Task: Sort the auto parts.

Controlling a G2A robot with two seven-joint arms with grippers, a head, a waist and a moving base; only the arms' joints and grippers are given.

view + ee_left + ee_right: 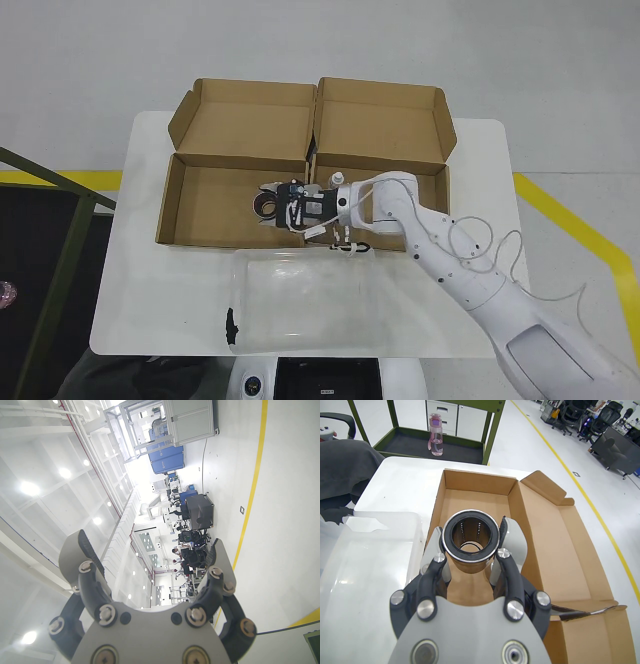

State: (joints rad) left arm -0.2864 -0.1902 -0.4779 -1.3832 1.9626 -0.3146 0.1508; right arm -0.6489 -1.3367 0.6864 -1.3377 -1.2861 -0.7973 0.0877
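- Right gripper [471, 530]: fingers clamped on silver cylindrical metal bearing with black end ring [470, 555], over open brown cardboard box [475, 505].
- Left gripper [150, 540]: fingers spread wide, empty.

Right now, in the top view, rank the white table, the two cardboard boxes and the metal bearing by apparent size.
1. white table
2. left cardboard box and right cardboard box: about alike, so unranked; the arm covers part of the right one
3. metal bearing, held in the right claw
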